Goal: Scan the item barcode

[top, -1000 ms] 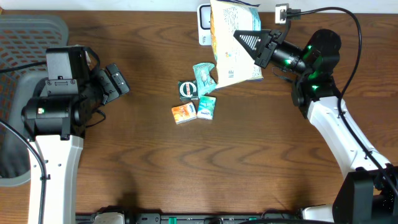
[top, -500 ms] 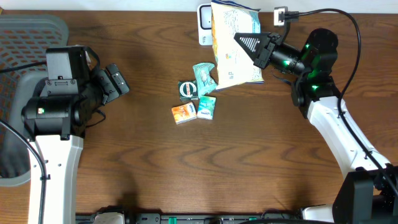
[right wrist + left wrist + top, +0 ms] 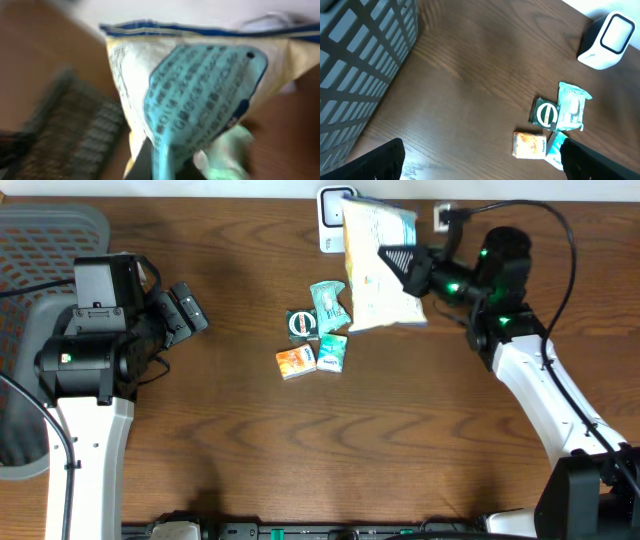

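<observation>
The snack bag (image 3: 368,280) lay lengthwise up-frame, upper centre; right tool (image 3: 398,260) clamped it; left tool (image 3: 187,309) stood wide.

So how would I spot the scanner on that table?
Look to the far edge of the brown table, just beyond the cluster of small packets. The scanner is the white rounded box standing there, the only thing with a dark-framed window.

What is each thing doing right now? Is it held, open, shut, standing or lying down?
snack bag: held up off the table, close to the scanner.
right gripper: shut on the snack bag.
left gripper: open, holding nothing.
scanner: standing upright at the far edge of the table.
small packets: lying together on the table, nothing touching them.
</observation>
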